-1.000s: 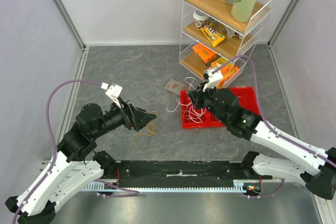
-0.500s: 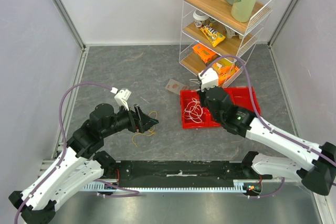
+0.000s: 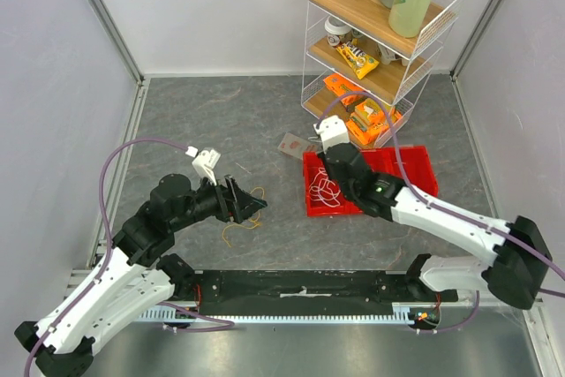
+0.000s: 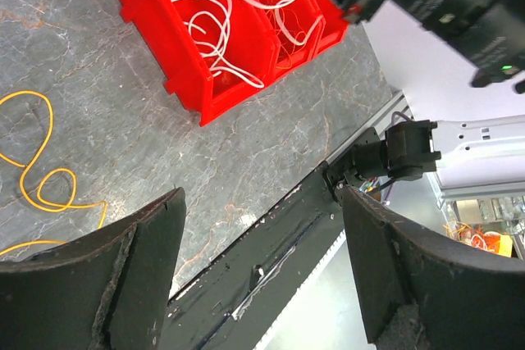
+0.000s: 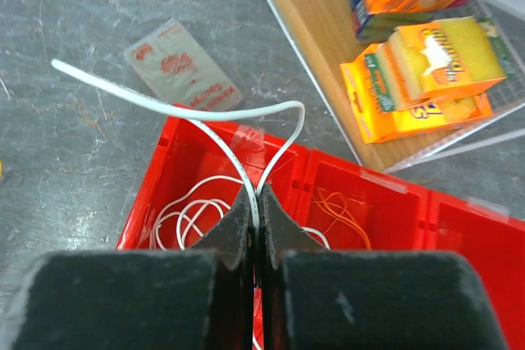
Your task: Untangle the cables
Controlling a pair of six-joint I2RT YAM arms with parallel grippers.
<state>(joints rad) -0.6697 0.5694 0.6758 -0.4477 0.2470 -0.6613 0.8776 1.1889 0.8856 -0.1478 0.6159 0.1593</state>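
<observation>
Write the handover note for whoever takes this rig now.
Left gripper: jaws open, empty, above the table near the yellow cable, which lies loose.
Right gripper: jaws shut on a white cable over the red bin; its free end reaches out past the rim.
Done: white loops in the bin's end compartment, orange cable in the next.
To do: likely set the held cable down, then sort the yellow one.

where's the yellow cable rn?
Top view: the yellow cable lies loose on the table, left of the red bin, right by the open left tool, not held.
</observation>
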